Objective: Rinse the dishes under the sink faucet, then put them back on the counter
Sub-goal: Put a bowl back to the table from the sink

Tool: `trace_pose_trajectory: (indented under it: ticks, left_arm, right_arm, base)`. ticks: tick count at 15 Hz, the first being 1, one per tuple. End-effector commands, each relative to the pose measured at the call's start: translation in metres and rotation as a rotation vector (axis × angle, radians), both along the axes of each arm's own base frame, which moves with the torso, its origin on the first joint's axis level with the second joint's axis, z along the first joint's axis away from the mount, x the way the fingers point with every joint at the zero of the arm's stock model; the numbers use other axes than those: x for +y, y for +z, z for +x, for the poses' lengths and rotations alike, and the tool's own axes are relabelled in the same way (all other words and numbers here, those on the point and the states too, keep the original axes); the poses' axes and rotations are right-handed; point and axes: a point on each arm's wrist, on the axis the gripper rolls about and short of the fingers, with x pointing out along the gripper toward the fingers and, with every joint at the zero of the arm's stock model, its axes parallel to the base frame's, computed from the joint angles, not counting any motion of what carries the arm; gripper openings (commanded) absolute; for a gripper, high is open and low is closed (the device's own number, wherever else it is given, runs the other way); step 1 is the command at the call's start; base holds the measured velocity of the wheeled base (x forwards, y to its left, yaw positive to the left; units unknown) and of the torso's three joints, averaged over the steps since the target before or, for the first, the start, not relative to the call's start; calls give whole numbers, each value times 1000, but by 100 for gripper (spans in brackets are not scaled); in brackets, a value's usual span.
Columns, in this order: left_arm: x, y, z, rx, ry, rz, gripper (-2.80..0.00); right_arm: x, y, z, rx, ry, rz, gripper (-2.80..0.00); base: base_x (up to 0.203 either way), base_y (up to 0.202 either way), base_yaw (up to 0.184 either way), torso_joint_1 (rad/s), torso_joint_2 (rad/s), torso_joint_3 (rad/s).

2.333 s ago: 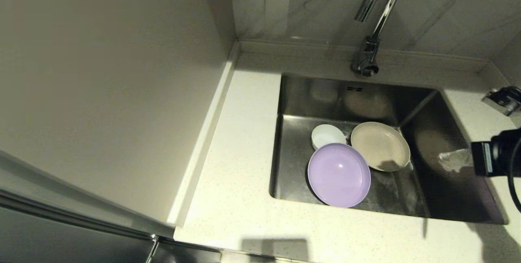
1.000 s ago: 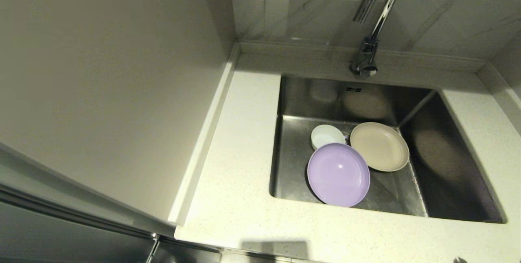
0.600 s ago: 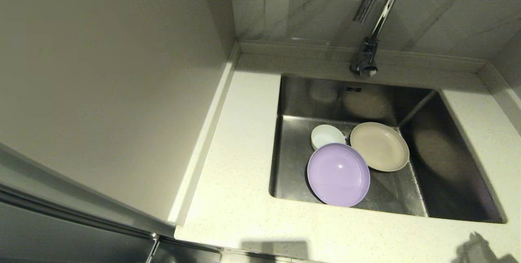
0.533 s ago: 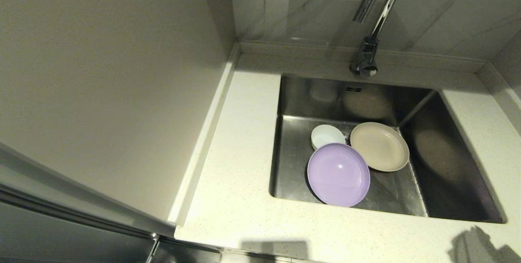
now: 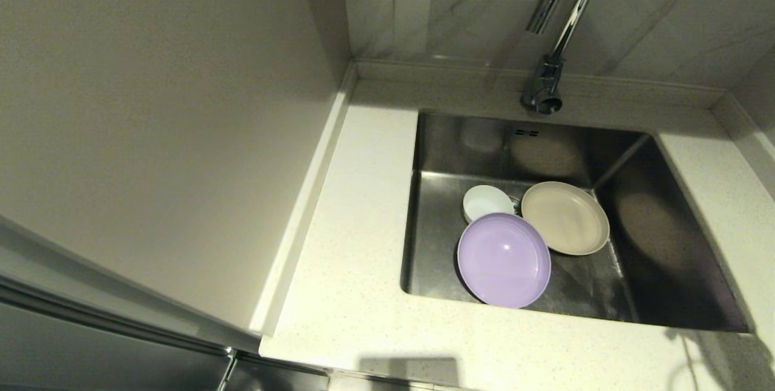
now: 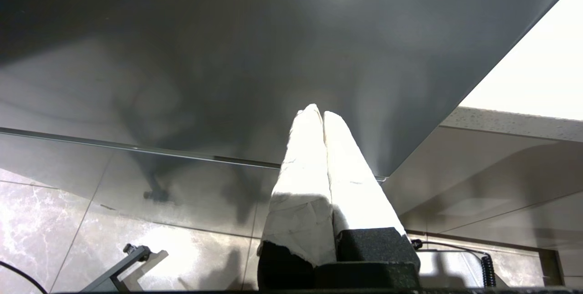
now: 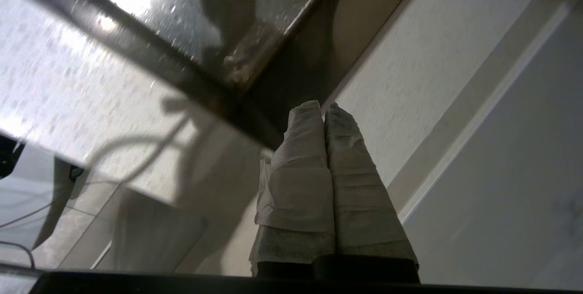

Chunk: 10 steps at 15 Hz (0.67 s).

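Head view: all three dishes lie on the floor of the sink [image 5: 660, 239], none yet on the surface [image 5: 357, 239]. The lavender plate [image 5: 504, 259] sits toward the sink's near wall, its rim overlapping the white bowl [image 5: 486, 201] behind it and touching the beige plate [image 5: 565, 218] on its right. The faucet [image 5: 560, 22] stands behind the sink's back wall, spout arching forward; no running water is visible. Neither arm shows here, only a shadow by the sink's near right corner. Left wrist view: left gripper [image 6: 322, 114] parked low, away from the sink, facing a dark cabinet front; its taped fingers pressed together, holding nothing. Right wrist view: right gripper [image 7: 324, 107] hangs just outside the sink's near right corner, over the surface edge, fingers pressed together and empty; plate rims show beyond. Risks, as judged: fingers must open before any pick, else they will only shove a dish. The plates lie flat on wet steel, so a rim grasp may slip. Lifting the lavender plate could drag the bowl or the beige plate along. A raised plate could knock the spout.
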Motion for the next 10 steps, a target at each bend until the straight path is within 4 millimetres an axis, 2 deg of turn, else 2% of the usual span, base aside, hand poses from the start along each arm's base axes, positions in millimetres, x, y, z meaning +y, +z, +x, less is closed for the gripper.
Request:
trace_pose_trajectory:
  ticks: [1,3,6,7,10]
  left_arm:
    - [0,0,0,-2,0,-1,-280]
    - [0,0,0,-2,0,-1,-280]
    - [0,0,0,-2,0,-1,-280]
    - [0,0,0,-2,0,-1,-280]
    - [0,0,0,-2,0,-1,-280]
  right_arm:
    - [-1,-6,59,103,11,4,-280]
    - [1,-15,96,157,51,34,-280]
    - [1,-40,156,169,94,66,-280]
    - [1,-46,173,140,124,87,0]
    - [3,-73,215,118,251,168,0]
  base:
    - [0,0,0,0,0,0]
    - [0,0,0,0,0,0]
    - [0,0,0,0,0,0]
    - [0,0,0,0,0,0]
    - [0,0,0,0,0,0]
